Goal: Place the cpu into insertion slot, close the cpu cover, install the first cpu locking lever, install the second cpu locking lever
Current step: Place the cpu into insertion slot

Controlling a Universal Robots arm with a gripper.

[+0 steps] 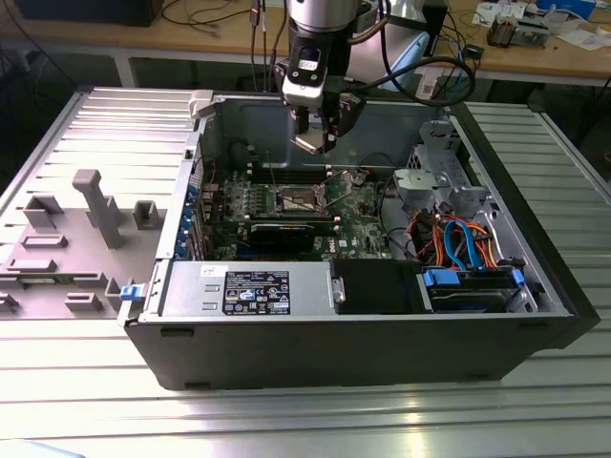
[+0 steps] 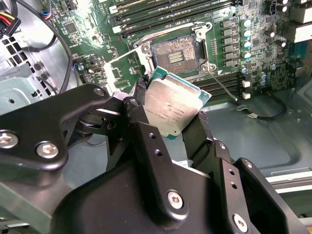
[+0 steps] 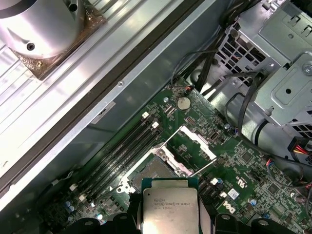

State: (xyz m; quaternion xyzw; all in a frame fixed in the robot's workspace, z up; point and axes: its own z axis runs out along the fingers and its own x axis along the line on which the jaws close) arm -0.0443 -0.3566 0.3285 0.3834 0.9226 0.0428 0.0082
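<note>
The hand [image 2: 168, 114] is nearest in the second wrist view. Its black fingers [image 2: 139, 100] are closed on two opposite edges of the cpu [image 2: 175, 100]. The cpu is held tilted, with its silvery-grey top facing the camera and a green edge showing around it. The first wrist view shows the same grip, with the cpu [image 3: 169, 210] clamped in the hand [image 3: 169, 219].

Beyond the cpu lies the insertion slot [image 2: 175, 56]. Its dark pin field is uncovered and the cpu is held above it, not touching it. The cpu cover [image 3: 192, 146] is swung up and open just beside the insertion slot [image 3: 153, 170]. A thin locking lever [image 2: 219, 83] stands raised off the board on the slot's other side. The long memory slots [image 2: 165, 14] run along the green circuit board [image 2: 97, 29] past the slot.

In the exterior view, the hand [image 1: 320, 134] hangs over the open computer case [image 1: 363, 353], well above the insertion slot [image 1: 294, 200]. The case rests on the ribbed metal desk [image 1: 286, 420]. A grey fixture tray [image 1: 86, 229] lies at the exterior view's left.
</note>
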